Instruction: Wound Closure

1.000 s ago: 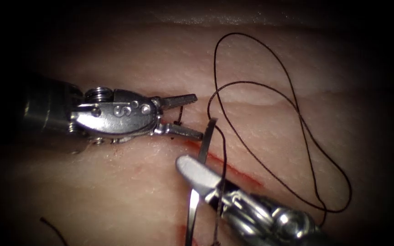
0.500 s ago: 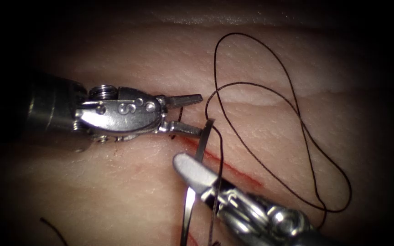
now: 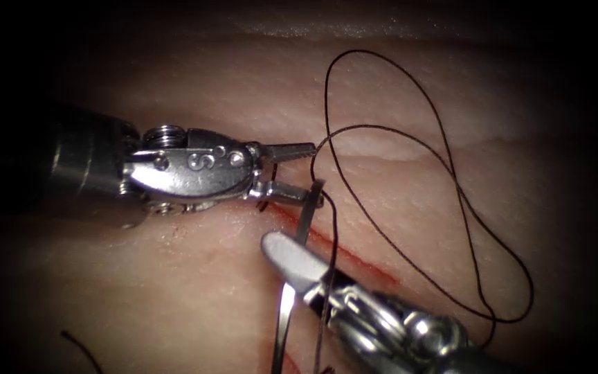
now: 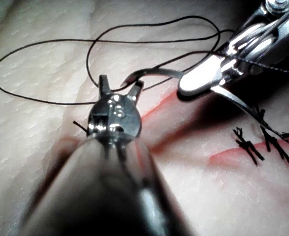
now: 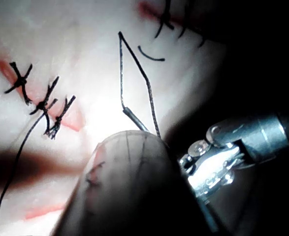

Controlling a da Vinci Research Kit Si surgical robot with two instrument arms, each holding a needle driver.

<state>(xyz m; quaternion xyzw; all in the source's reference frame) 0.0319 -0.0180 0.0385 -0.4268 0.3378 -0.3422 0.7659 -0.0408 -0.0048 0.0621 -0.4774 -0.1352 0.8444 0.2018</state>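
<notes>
Over the cut (image 3: 354,260), right pincer (image 3: 292,260) grips needle (image 3: 302,228) mid-curve.

The endoscope looks down from above and in front at the cut (image 3: 340,253). Both wrist cameras sit very close along their shafts, apparently sharing the needle (image 4: 154,74) region.

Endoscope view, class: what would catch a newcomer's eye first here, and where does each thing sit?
First, the curved needle, gripped near mid-curve by the right tool, standing over the red cut in the tissue. Next, the left tool, jaws open around the needle's upper end. Then the dark thread, looping wide across the tissue right of the cut.
</notes>
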